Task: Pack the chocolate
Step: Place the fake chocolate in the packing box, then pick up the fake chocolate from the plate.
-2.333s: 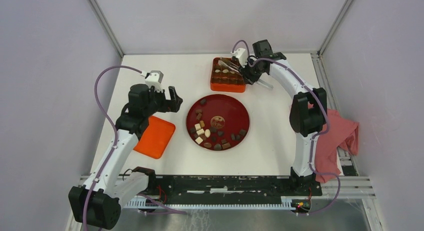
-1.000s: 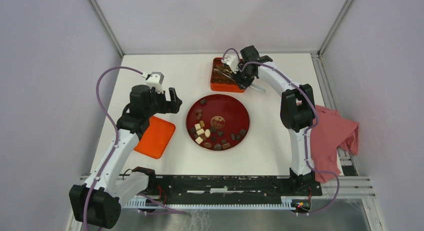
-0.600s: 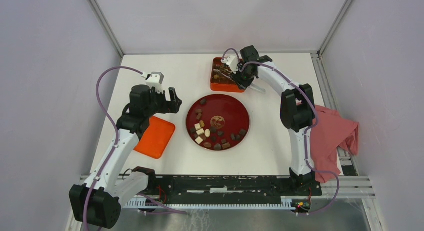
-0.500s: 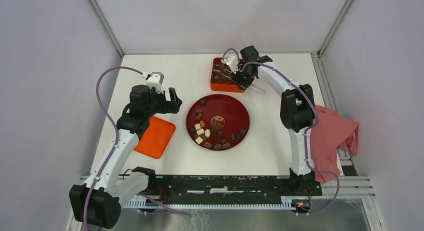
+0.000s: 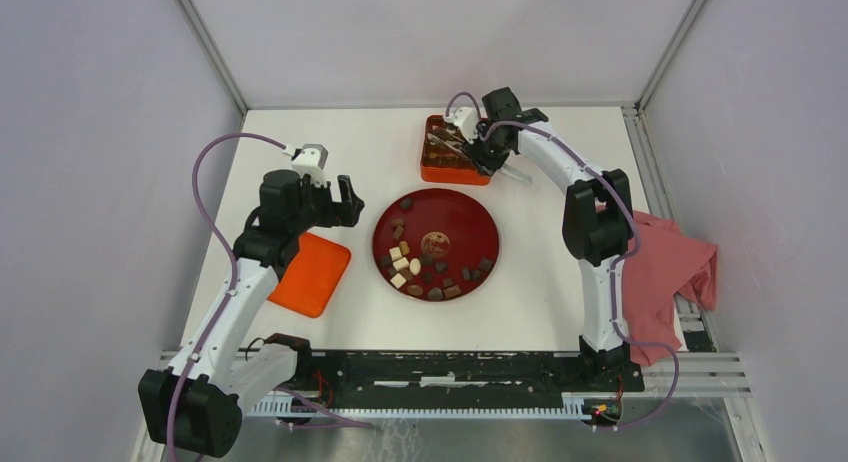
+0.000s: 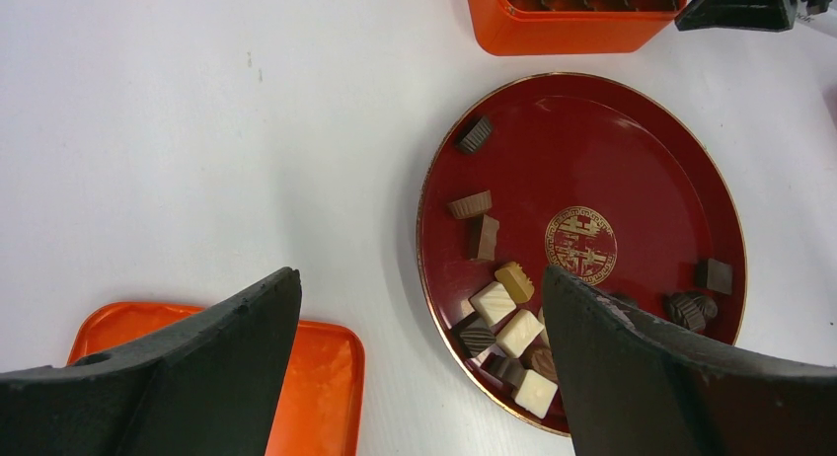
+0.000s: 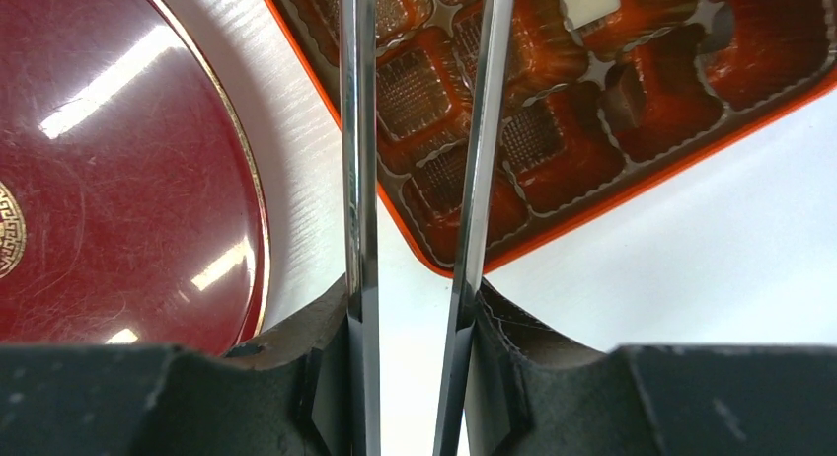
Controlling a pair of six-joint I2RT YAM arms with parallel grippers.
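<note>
Several pieces of chocolate [image 5: 420,267], dark, light brown and cream, lie on the red plate [image 5: 485,217], mostly on its near left side [image 6: 503,303]. A few more sit in the cells of the orange box [image 5: 455,176], among them a white piece [image 7: 590,0]. My right gripper [image 5: 478,147] is shut on metal tongs [image 7: 360,180] that reach over the box [image 7: 642,101]. The tongs' tips are out of the wrist view. My left gripper [image 6: 419,278] hangs open and empty over the table, left of the plate [image 6: 632,160].
An orange lid [image 5: 310,272] lies flat under my left arm, at the near left. A pink cloth [image 5: 670,272] hangs over the table's right edge. The box stands just behind the plate, near the back wall.
The right arm shifted a little left and down, keeping the tongs over the orange box, and is moving now. The left arm has not moved.
</note>
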